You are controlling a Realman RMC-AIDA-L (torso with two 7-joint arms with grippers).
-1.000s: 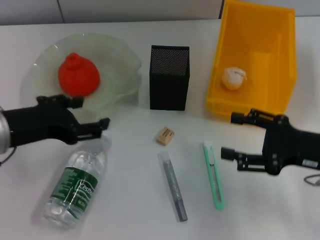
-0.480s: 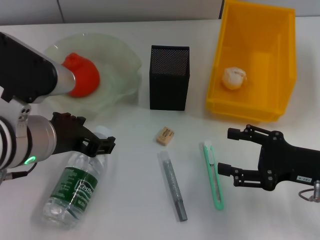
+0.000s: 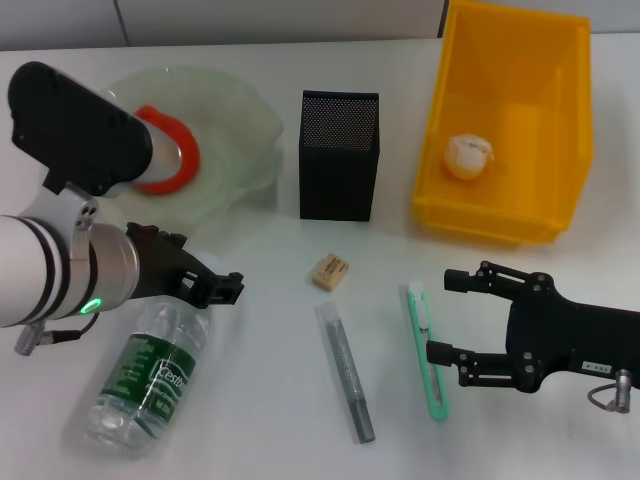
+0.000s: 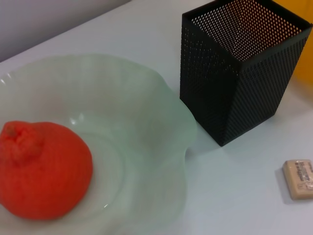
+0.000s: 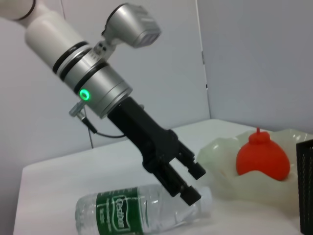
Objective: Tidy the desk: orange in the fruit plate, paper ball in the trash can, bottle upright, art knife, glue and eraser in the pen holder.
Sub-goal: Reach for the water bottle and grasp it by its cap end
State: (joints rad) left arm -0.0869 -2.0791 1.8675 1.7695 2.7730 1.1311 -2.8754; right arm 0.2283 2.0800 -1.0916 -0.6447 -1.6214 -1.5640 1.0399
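Left tool (image 3: 225,285) spread wide, empty, hovering just over the cap end of the bottle (image 3: 150,372) lying on the surface. Best to straddle the neck squarely, then tip upright. Right tool (image 3: 450,318) wide, empty, beside art knife (image 3: 427,349).

Left gripper (image 3: 215,285): fingers apart, hanging over the cap end of the lying bottle (image 3: 150,370), blocking it from above.
Right gripper (image 3: 452,318): fingers apart, just beside the art knife (image 3: 426,350).
Desk (image 3: 260,420) middle: eraser (image 3: 330,271), glue (image 3: 347,372) and art knife lie apart, bare lanes between them.
Far edge: fruit plate (image 3: 240,150), pen holder (image 3: 339,154), trash can (image 3: 510,120) stand as a row.
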